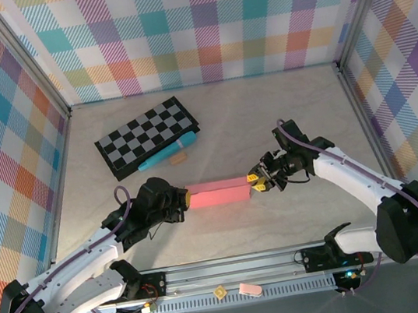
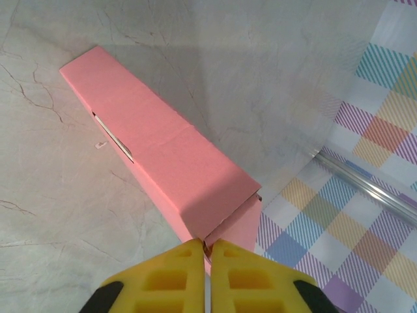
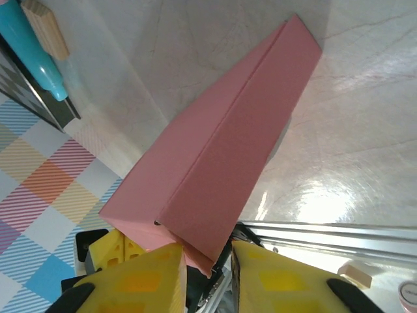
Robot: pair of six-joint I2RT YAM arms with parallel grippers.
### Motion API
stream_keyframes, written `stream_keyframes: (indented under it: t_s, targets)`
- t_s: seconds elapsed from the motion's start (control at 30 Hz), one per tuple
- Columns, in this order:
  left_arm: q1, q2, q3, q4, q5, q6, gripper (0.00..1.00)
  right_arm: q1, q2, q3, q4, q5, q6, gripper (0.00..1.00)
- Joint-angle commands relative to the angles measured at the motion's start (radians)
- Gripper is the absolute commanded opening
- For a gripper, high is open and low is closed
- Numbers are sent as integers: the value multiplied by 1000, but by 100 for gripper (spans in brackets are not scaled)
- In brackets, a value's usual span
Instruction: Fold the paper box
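The paper box (image 1: pixel 216 192) is a long, narrow pink carton held up above the middle of the table between my two grippers. My left gripper (image 1: pixel 186 200) is at its left end. In the left wrist view its yellow fingers (image 2: pixel 206 246) are pressed together on a thin edge at the end of the paper box (image 2: pixel 163 150). My right gripper (image 1: pixel 254 184) is at the right end. In the right wrist view its jaws (image 3: pixel 208 257) stand apart around a corner of the paper box (image 3: pixel 221 150), which touches one pad while the other stands clear.
A black-and-grey checkered board (image 1: pixel 147 136) lies at the back left, with a teal bar (image 1: pixel 168 155) and a small wooden block (image 1: pixel 179 160) along its near edge. Two small pieces, one yellow (image 1: pixel 219 290) and one pink (image 1: pixel 249 289), rest on the front rail.
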Motion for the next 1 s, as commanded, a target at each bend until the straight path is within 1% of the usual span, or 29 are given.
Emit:
stream_keyframes:
  t_s: [0.0,0.07,0.17,0.2,0.27,0.37,0.5,0.6,0.67,0.73,0.77,0.83,0.87,0.97]
  targets:
    - [-9,9,-36,-127,0,-14,13,4,28,15,-255,153,-17,30]
    - [-9,11,-28,-123,0,-8,18,4,17,56,-270,166,-4,34]
    - [-10,16,-5,-124,-3,4,30,22,-17,99,-263,180,83,47]
    - [-9,20,1,-122,-1,7,32,37,-31,107,-259,187,121,50]
    - [-10,23,9,-122,3,10,34,90,-58,125,-249,218,236,58]
    - [-10,20,10,-117,9,11,35,171,-84,161,-241,297,386,67]
    - [-9,8,11,-112,7,22,36,253,-48,195,-156,325,548,71]
    - [-9,6,27,-108,6,50,39,307,22,249,-129,342,618,74]
    - [-3,14,57,-112,15,107,47,337,59,263,-110,361,656,74]
    - [3,28,114,-172,34,169,52,370,67,258,-90,428,714,75]
    - [5,34,143,-205,36,208,53,381,69,258,-80,458,746,77]
    - [16,31,192,-266,33,267,55,385,86,268,-83,480,779,83]
    - [24,29,218,-300,25,315,56,384,99,273,-92,477,793,84]
    - [49,30,290,-369,18,403,57,387,137,284,-87,452,831,84]
